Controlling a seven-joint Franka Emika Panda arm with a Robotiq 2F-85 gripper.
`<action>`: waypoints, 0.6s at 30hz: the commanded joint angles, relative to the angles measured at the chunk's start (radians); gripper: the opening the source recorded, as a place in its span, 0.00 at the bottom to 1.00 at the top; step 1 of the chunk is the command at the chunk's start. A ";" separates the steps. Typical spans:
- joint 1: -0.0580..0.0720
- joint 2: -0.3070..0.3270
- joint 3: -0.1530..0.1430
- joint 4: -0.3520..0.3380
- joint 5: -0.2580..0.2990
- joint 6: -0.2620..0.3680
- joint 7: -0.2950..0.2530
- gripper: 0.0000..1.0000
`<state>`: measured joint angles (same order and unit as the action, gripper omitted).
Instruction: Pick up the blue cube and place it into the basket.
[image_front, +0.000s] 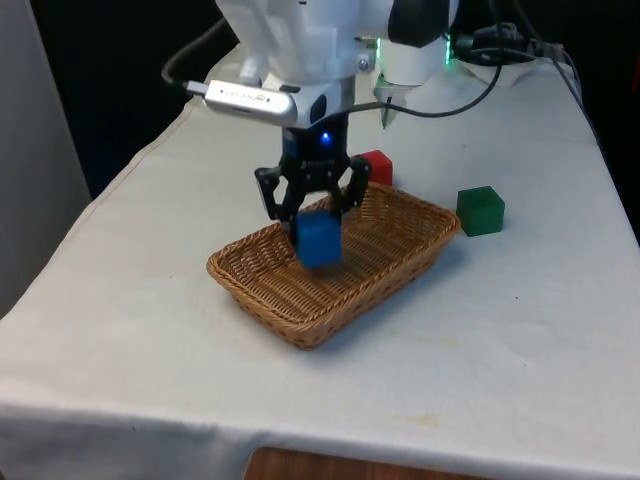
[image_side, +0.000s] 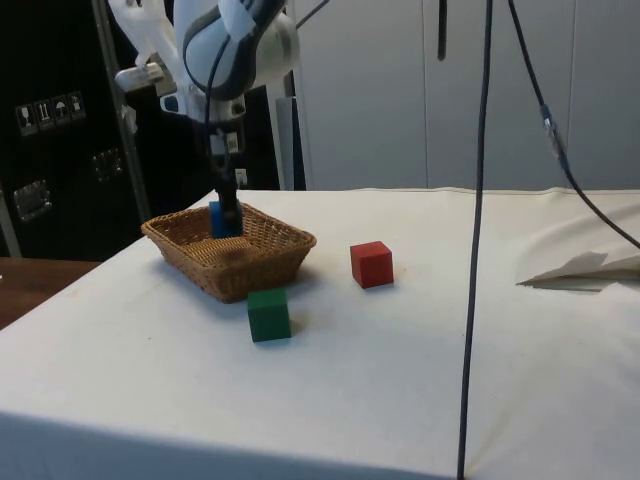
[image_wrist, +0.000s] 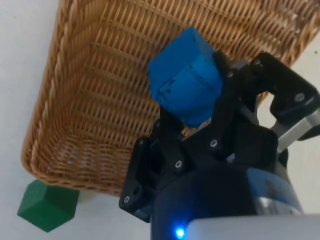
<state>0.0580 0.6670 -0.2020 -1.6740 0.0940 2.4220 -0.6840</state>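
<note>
Wicker takes up the middle of the front view: one shallow woven basket (image_front: 300, 318) sits on the white tablecloth (image_front: 130, 330), its near rim closest to the camera. Over its middle hangs the black gripper (image_front: 318, 215), and the one blue cube (image_front: 318, 241) sits between its fingers, at about rim height and above the basket floor. The fingers look spread at the cube's upper corners; whether they press it I cannot tell from here. One green cube (image_front: 481, 210) stands on the cloth just beside the basket's corner on the front view's right. One red cube (image_front: 377, 166) peeks out behind the basket's far rim, partly hidden by the gripper.

From the side view, the green cube (image_side: 269, 314) is nearest the camera, just in front of the basket (image_side: 245, 270). The red cube (image_side: 371, 264) stands apart from the basket on the cloth. The gripper (image_side: 228, 215) reaches down inside the basket, with the blue cube (image_side: 216, 218) showing beside it, below the far rim line. A dark cable (image_side: 478, 250) hangs across this view.

At the wrist, the blue cube (image_wrist: 185, 82) sits tilted between the fingers (image_wrist: 235, 90) over the basket's weave (image_wrist: 100, 100); a grip cannot be confirmed. The green cube (image_wrist: 47, 205) lies outside the basket's rim.
</note>
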 joint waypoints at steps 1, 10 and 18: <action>-0.001 0.011 0.004 0.005 0.005 0.010 0.001 0.01; 0.002 0.025 0.013 0.004 0.002 0.017 0.012 0.01; 0.005 0.036 0.023 0.005 0.000 0.020 0.025 0.01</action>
<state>0.0600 0.6980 -0.1770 -1.6720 0.0940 2.4350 -0.6640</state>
